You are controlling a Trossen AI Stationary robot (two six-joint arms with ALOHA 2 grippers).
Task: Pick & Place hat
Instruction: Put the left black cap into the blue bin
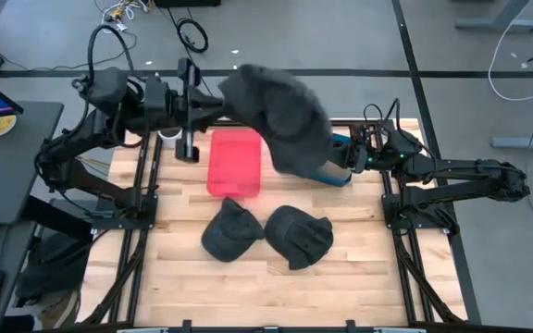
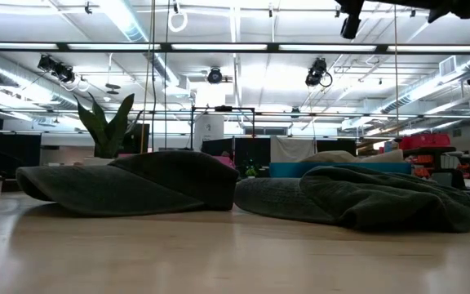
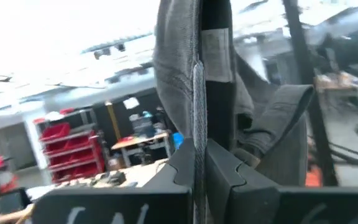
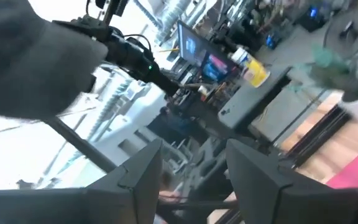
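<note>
The left pincer (image 1: 218, 106) is clamped on a dark grey hat (image 1: 280, 116), holding it raised in the air above the red bin (image 1: 234, 162) at about 12 o'clock on the tabletop (image 1: 340, 287); its two fingers (image 3: 219, 171) press together on the fabric. The right pincer (image 4: 191, 162), out at 3 o'clock, has its fingers apart and holds nothing. Two more hats lie on the wood toward 6 o'clock, the left one (image 1: 228, 231) touching the right one (image 1: 299, 236)
</note>
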